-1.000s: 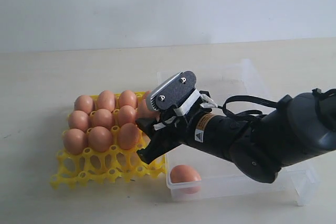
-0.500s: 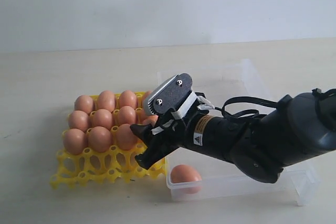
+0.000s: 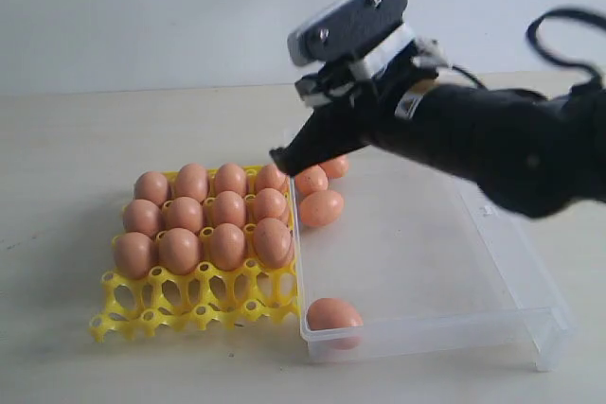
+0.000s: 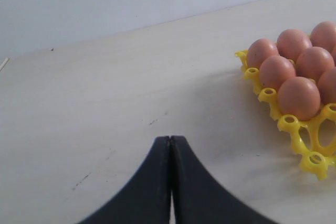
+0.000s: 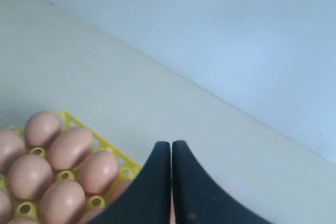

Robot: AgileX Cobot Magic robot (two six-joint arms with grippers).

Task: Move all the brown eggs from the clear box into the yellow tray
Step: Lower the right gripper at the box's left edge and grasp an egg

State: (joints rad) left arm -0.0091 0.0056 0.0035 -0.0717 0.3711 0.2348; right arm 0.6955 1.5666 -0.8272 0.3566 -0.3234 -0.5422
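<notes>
The yellow tray (image 3: 151, 314) holds several brown eggs (image 3: 227, 245) in its three back rows; its front row of cups is bare. The clear box (image 3: 426, 338) to its right holds several more eggs: a cluster by the left wall (image 3: 320, 207) and one in the near left corner (image 3: 333, 317). My right gripper (image 3: 279, 158) hangs shut and empty, raised above the tray's back right corner. In the right wrist view its tips (image 5: 171, 143) meet against bare table past the tray's edge. My left gripper (image 4: 170, 139) is shut and empty over bare table, beside the tray (image 4: 310, 156).
The light wooden table (image 3: 76, 139) runs back to a pale wall. The right arm's dark body (image 3: 492, 144) and a looped cable (image 3: 559, 21) hang over the clear box's far half.
My right gripper has let go of an egg in the tray's right column, risen well above the tray and shut. The eggs in the box's back left now show.
</notes>
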